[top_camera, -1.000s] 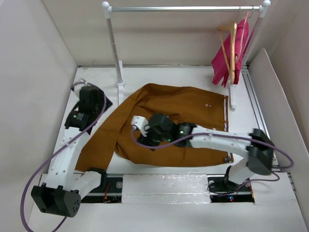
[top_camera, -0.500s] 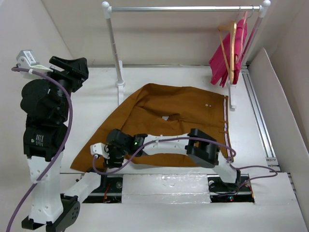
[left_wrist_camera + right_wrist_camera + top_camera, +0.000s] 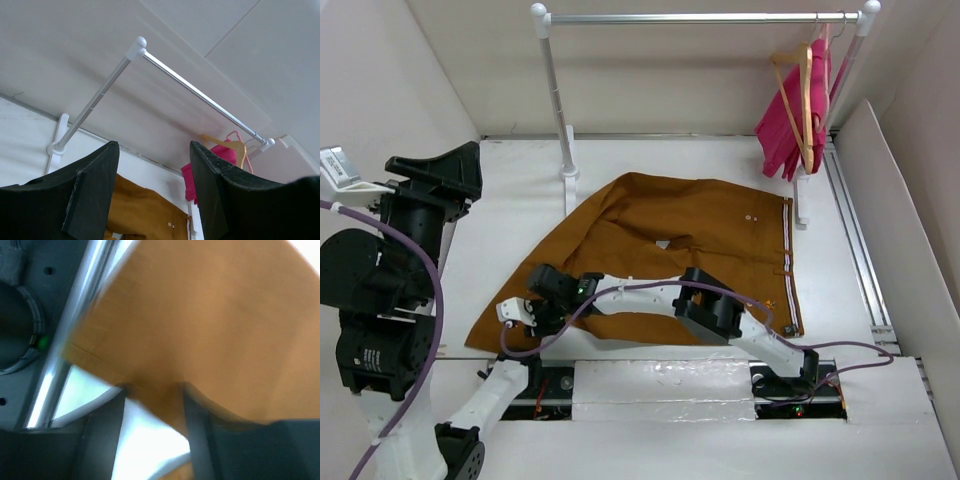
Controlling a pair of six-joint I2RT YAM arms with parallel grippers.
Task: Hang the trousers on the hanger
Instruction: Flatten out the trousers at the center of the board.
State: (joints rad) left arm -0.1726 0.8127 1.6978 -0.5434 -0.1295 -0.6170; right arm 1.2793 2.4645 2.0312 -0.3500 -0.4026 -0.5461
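The rust-brown trousers (image 3: 710, 235) lie spread flat on the white table, one leg running to the near left. The tan wooden hanger (image 3: 804, 95) hangs on the clothes rail at the far right, against a pink garment (image 3: 782, 125). My right gripper (image 3: 532, 318) reaches across to the leg's near-left end. In the blurred right wrist view its jaws (image 3: 152, 390) stand apart, with the trousers' cloth (image 3: 210, 315) at the tips. My left gripper (image 3: 432, 172) is raised high at the left, open and empty (image 3: 152, 150). It faces the hanger (image 3: 225, 144) and the trousers (image 3: 142, 212).
The white-and-silver clothes rail (image 3: 700, 17) spans the back, with its left post (image 3: 560, 110) standing by the trousers' far-left edge and its right post base (image 3: 802, 205) by the waistband. White walls enclose the table. The arm bases and a metal strip (image 3: 75, 325) lie at the near edge.
My left arm has lifted from the table to high on the left. My right gripper has swept from the middle of the trousers to the leg's near-left end. The trousers have barely shifted.
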